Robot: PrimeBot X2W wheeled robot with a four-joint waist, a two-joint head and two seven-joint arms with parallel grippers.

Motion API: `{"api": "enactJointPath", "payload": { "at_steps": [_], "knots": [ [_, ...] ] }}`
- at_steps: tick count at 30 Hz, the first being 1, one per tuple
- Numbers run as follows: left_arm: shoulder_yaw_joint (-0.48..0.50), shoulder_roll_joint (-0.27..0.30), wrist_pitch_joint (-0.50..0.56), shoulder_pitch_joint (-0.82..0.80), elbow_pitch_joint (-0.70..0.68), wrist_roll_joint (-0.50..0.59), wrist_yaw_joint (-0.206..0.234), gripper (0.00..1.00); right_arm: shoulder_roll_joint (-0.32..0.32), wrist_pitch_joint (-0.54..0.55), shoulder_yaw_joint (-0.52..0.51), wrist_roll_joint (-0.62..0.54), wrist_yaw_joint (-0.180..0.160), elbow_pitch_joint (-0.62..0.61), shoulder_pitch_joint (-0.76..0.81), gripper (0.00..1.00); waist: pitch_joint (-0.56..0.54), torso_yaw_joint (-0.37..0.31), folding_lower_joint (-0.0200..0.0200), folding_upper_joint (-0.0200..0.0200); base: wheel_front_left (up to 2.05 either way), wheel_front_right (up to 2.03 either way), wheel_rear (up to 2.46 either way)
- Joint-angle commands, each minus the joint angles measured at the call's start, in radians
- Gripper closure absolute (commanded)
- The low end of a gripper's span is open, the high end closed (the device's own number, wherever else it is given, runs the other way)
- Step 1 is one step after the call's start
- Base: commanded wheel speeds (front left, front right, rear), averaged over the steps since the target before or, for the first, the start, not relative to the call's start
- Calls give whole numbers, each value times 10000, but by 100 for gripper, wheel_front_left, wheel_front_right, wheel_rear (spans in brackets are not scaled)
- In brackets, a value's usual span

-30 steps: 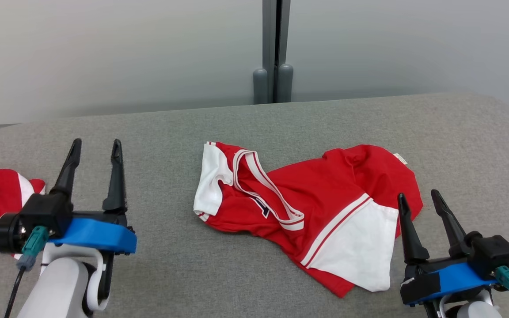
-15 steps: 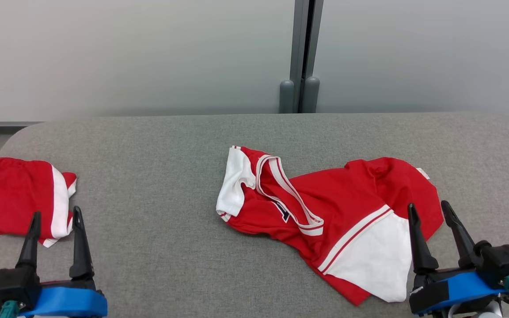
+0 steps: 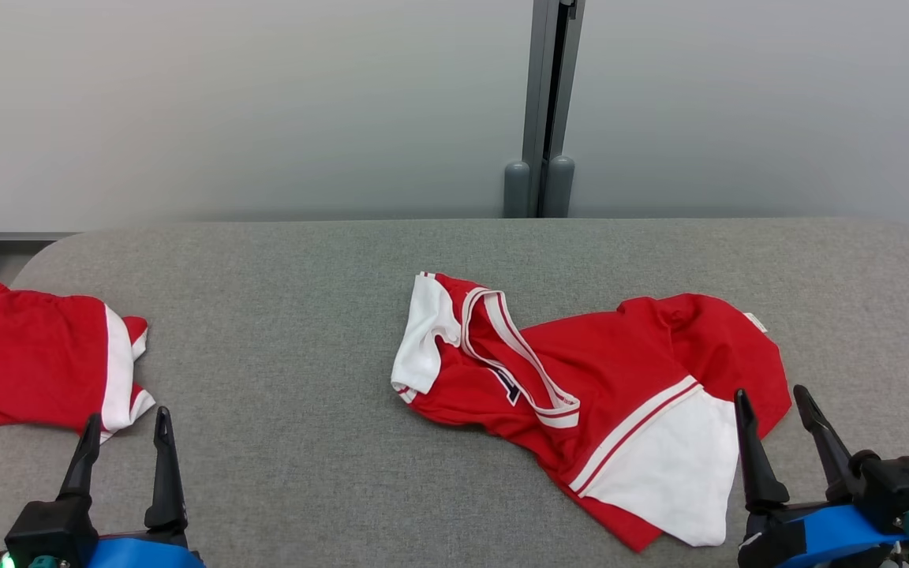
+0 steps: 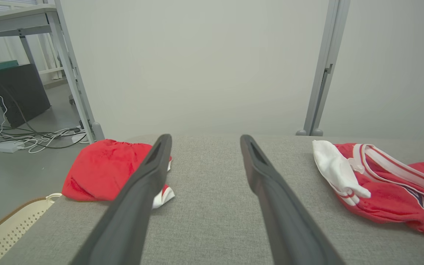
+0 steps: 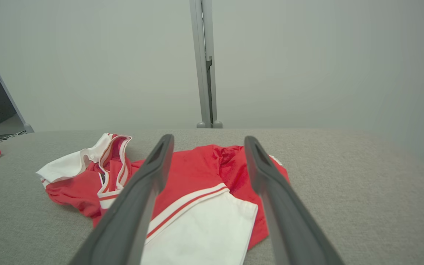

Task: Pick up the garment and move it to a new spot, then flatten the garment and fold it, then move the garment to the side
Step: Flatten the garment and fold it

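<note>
shirt (image 3: 620, 371): crumpled on surface (image 3: 289, 315), needs lifting first | right claw (image 3: 769, 390): spread wide at its edge, prob ready to grab | left claw (image 3: 127, 416): spread, empty, by red pile (image 3: 28, 371)

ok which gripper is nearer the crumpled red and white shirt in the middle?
Right. The right gripper is at the shirt's near right edge, open fingers beside its hem. The left gripper is well off to the shirt's left, next to the other red garment.

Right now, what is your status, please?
Left gripper and right gripper open, empty. Shirt crumpled on table, untouched. Red cloth at left, apart.
</note>
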Motion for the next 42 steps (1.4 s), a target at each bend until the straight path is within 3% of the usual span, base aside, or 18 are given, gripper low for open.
{"api": "enactJointPath", "payload": {
  "at_steps": [1,42],
  "knots": [
    [-29,45,26,70,-78,32,60,0,-49,34,-37,-16,5,-58,153,0,-13,-6,0,0,0,0,0],
    [-255,178,8,-36,-123,-184,273,0,-49,175,125,71,5,-87,170,0,-81,-80,0,0,0,0,0]
  ]
}}
